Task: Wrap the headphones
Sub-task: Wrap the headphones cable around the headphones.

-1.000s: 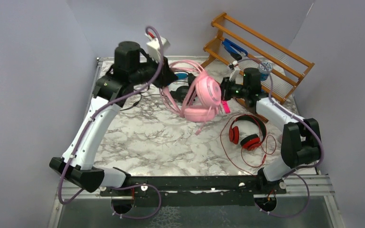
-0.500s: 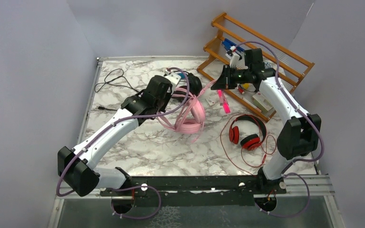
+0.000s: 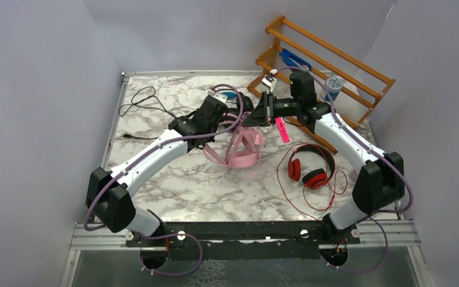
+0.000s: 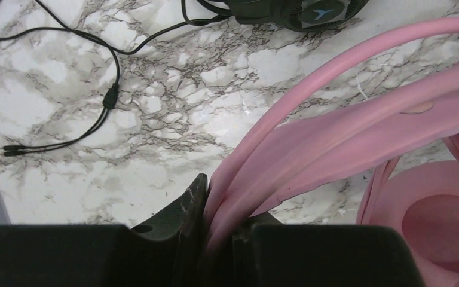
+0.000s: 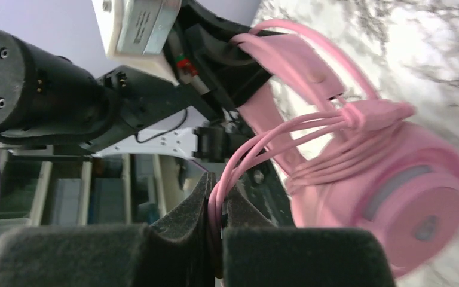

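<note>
The pink headset (image 3: pixel 242 148) is held above the table's middle. My left gripper (image 3: pixel 230 119) is shut on its headband (image 4: pixel 334 125), seen close in the left wrist view (image 4: pixel 215 200). My right gripper (image 3: pixel 258 116) is shut on a few strands of the pink cable (image 5: pixel 257 146), which run to a bundle on the ear cup (image 5: pixel 394 197). The pink plug (image 3: pixel 282 130) hangs below my right gripper. The red headset (image 3: pixel 312 168) lies flat at the right with its red cable looped round it. The black headset (image 4: pixel 299 9) lies behind the pink one, mostly hidden.
A wooden rack (image 3: pixel 329 60) stands at the back right, close behind my right arm. A thin black cable (image 3: pixel 143 98) lies loose at the back left and also shows in the left wrist view (image 4: pixel 110 95). Grey walls enclose the marble table (image 3: pixel 179 173).
My right gripper has moved left from the rack to the pink headset, still gripping the cable. My left arm has moved lower. The pink headset now hangs edge-on.
</note>
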Robot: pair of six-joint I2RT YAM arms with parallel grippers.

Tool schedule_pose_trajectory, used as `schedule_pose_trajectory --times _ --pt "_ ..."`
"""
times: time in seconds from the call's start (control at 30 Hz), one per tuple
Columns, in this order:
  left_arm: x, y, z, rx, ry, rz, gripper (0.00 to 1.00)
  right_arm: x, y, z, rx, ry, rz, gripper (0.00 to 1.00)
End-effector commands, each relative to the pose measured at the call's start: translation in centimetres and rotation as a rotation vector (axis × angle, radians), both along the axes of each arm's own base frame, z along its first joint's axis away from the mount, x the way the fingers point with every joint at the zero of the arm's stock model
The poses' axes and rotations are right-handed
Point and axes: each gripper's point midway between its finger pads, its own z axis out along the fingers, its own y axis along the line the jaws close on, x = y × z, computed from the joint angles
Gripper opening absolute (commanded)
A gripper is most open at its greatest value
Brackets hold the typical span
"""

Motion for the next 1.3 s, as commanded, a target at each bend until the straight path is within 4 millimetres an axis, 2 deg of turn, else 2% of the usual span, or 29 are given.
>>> schedule_pose_trajectory --times 0.0,0.13,0.2,0.37,0.47,0.7,1.0,1.27 --pt "0.5 -0.7 1.7 -0.128 -0.001 0.157 0.0 -3.0 1.9 6.8 0.224 -0.089 -0.021 0.0" --pt "0.2 -2.6 2.0 -0.219 0.053 0.149 0.0 -2.9 3.4 6.6 0.283 -0.165 -0.135 0.0" --pt "0.1 -3.0 2.3 -0.248 0.059 0.161 0.0 -2.0 3.7 5.9 0.294 -0.171 -0.229 0.0" --pt "-0.3 -3.9 3.0 -0.284 0.072 0.176 0.0 -0.4 4.7 5.5 0.306 -0.272 -0.404 0.0" --pt "-0.6 -4.5 3.4 -0.305 0.091 0.167 0.0 0.5 4.8 5.0 0.29 -0.331 -0.458 0.0" --pt "-1.2 -6.0 4.9 -0.382 0.117 0.128 0.0 1.8 4.3 2.3 0.198 -0.432 -0.594 0.0" --pt "-1.8 -6.0 6.1 -0.403 0.115 0.106 0.0 2.0 4.1 -0.8 -0.014 -0.781 -0.489 0.0" --pt "-2.1 -5.8 7.2 -0.427 0.1 0.104 0.0 1.5 3.3 -3.5 -0.18 -0.912 -0.369 0.01"
